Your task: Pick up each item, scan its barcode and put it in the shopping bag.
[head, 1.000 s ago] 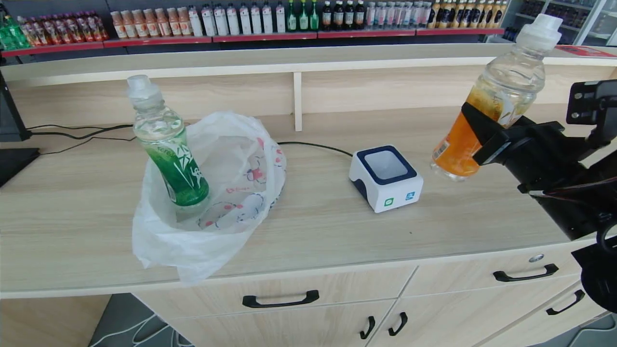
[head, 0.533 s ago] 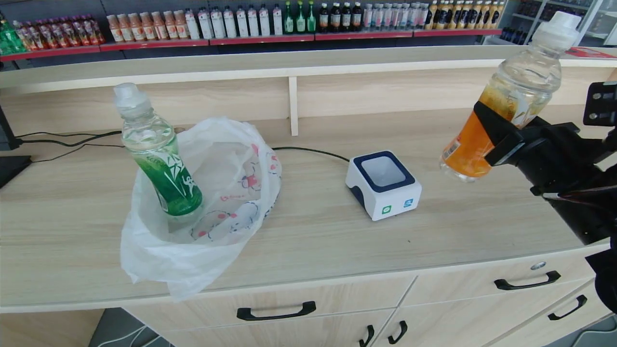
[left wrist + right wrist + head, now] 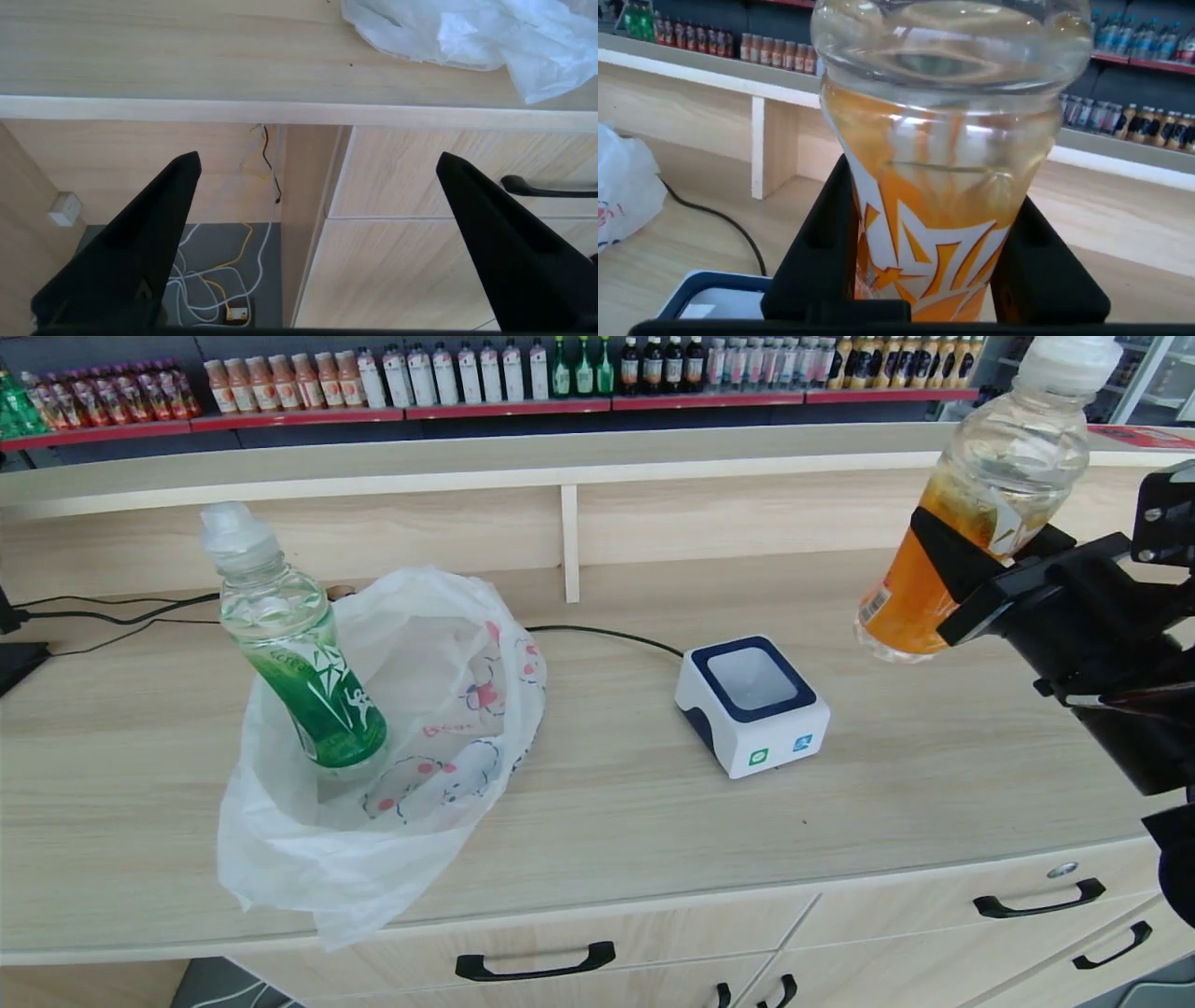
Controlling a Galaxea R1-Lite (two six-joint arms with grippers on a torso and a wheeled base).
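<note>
An orange drink bottle (image 3: 971,513) hangs tilted in the air, to the right of and above the white and blue barcode scanner (image 3: 752,703). My right gripper (image 3: 976,574) is shut on its label band. In the right wrist view the orange bottle (image 3: 943,187) sits between the black fingers (image 3: 822,243), with the scanner (image 3: 701,294) below. A green drink bottle (image 3: 308,653) leans inside the white plastic shopping bag (image 3: 392,784) on the left of the counter. My left gripper (image 3: 318,163) is open and holds nothing, low in front of the counter's front edge.
The scanner's black cable (image 3: 607,633) runs back along the wooden counter (image 3: 607,821). A raised ledge with a divider (image 3: 568,541) borders the counter's far side. Drawers with black handles (image 3: 534,963) are below. Store shelves of bottles (image 3: 560,369) stand behind.
The head camera has shifted, so the whole scene sits slightly differently. My right gripper has raised the orange bottle higher above the counter beside the scanner.
</note>
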